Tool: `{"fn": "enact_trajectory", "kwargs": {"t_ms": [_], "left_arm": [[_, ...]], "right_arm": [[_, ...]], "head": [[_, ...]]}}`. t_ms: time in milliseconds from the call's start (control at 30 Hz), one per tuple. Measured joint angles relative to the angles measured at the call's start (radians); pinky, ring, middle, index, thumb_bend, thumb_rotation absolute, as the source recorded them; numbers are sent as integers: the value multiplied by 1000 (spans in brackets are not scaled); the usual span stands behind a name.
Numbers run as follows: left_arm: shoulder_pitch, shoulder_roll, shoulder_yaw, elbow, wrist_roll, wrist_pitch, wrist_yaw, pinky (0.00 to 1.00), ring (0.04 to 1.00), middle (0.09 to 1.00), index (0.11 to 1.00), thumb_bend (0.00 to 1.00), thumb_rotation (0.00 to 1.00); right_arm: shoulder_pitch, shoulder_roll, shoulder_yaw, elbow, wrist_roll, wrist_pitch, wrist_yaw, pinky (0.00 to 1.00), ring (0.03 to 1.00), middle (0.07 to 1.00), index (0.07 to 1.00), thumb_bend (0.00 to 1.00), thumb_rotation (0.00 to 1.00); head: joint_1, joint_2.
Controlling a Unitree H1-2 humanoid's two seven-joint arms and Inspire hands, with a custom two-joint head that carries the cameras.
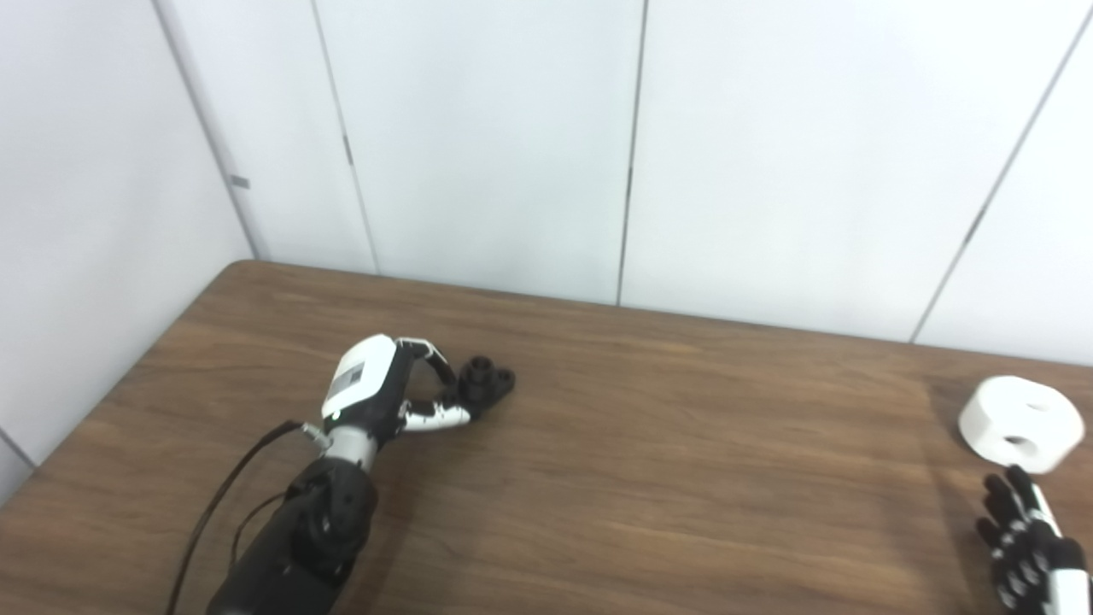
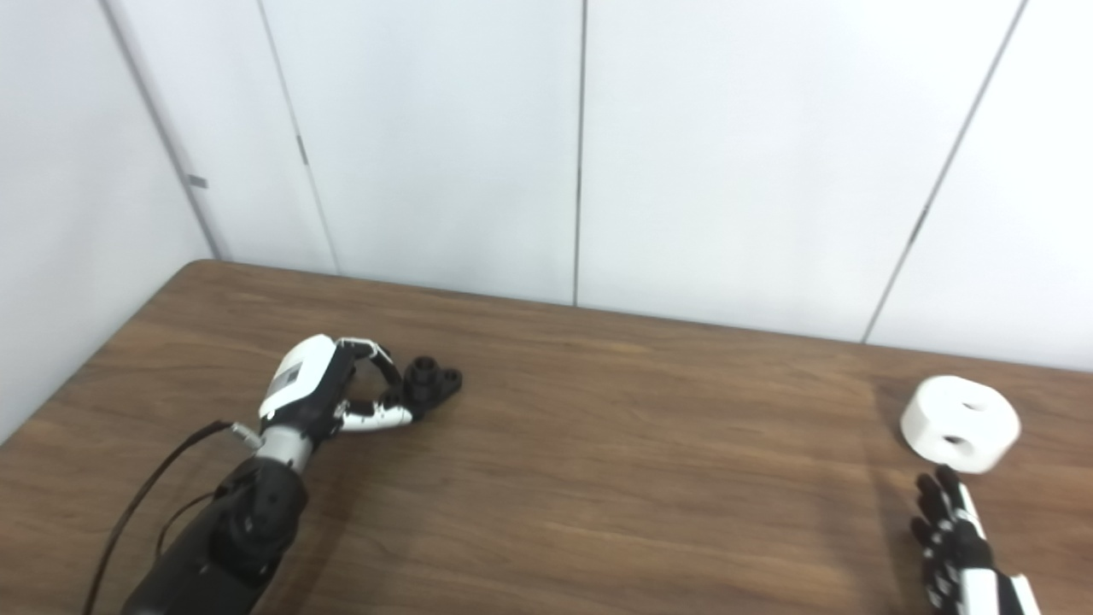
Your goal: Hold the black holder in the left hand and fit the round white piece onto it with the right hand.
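A small black holder (image 1: 488, 380) with a round stub on top lies on the wooden table (image 1: 666, 461), left of centre. My left hand (image 1: 376, 389) rests on the table just left of it, with its fingers and thumb curled in and pinched on the holder's near end. The round white piece (image 1: 1020, 423), a thick disc with holes, sits at the far right of the table. My right hand (image 1: 1029, 538) is low at the bottom right, with its dark fingers spread and pointing up at the disc, just short of it and holding nothing.
White wall panels (image 2: 581, 154) stand right behind the table's far edge and along its left side. A black cable (image 1: 222, 504) runs along my left forearm. The table's right edge lies outside both views.
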Motion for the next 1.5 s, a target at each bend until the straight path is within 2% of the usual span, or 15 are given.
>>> {"fn": "enact_trajectory", "kwargs": {"t_ms": [133, 267, 333, 433, 533, 633, 700, 800, 933, 1033, 1200, 1333, 1500], "left_arm": [[47, -10, -2, -50, 0, -54, -14, 727, 811, 759, 485, 518, 53], [98, -11, -13, -139, 12, -70, -49, 731, 829, 776, 486, 516, 56], [119, -11, -28, -178, 17, -77, -76, 729, 836, 778, 486, 516, 55], [154, -11, -58, -217, 44, -83, -111, 783, 844, 782, 486, 517, 54], [187, -11, -93, -249, 60, -104, -146, 777, 857, 787, 486, 518, 53], [200, -12, -110, -278, 80, -124, -174, 755, 846, 777, 486, 520, 53], [201, -17, -113, -289, 93, -126, -184, 741, 838, 769, 485, 520, 53], [223, -36, -122, -313, 120, -129, -187, 722, 831, 762, 485, 520, 55], [265, -72, -153, -351, 146, -144, -198, 824, 847, 777, 486, 521, 57], [297, -95, -172, -352, 162, -178, -199, 846, 852, 782, 486, 520, 57], [317, -116, -204, -348, 175, -204, -208, 928, 868, 790, 486, 519, 60], [332, -134, -220, -335, 172, -232, -207, 942, 873, 792, 487, 519, 62], [343, -139, -235, -302, 166, -301, -172, 937, 879, 799, 488, 517, 62]], "right_arm": [[1, 8, 3, -6, -10, 0, 0, 1000, 990, 965, 1000, 654, 999], [4, 18, 7, -17, -17, 0, -2, 1000, 980, 958, 1000, 649, 989], [7, 26, 11, -25, -21, 3, -6, 1000, 981, 958, 1000, 616, 996], [11, 43, 20, -39, -41, 10, -20, 1000, 980, 955, 1000, 614, 1000], [14, 61, 31, -57, -55, 44, -40, 1000, 985, 956, 1000, 610, 1000], [18, 77, 39, -72, -58, 62, -51, 1000, 984, 959, 1000, 596, 1000], [22, 90, 45, -83, -59, 73, -64, 1000, 977, 954, 1000, 575, 1000], [31, 106, 55, -102, -67, 83, -80, 1000, 972, 950, 1000, 596, 1000], [40, 108, 66, -122, -81, 95, -85, 1000, 983, 954, 1000, 654, 1000], [41, 109, 75, -133, -89, 113, -88, 1000, 986, 952, 1000, 672, 1000], [41, 113, 89, -143, -96, 125, -100, 1000, 983, 949, 1000, 682, 1000], [42, 113, 95, -144, -112, 125, -106, 1000, 975, 944, 1000, 678, 1000], [45, 113, 95, -144, -110, 126, -107, 1000, 976, 946, 1000, 646, 1000]], "head": [[-21, 14], [-63, 57], [-78, 67], [-98, 81], [-133, 129], [-159, 141], [-186, 135], [-207, 137], [-241, 150], [-249, 160], [-258, 149], [-281, 123], [-285, 130]]}}
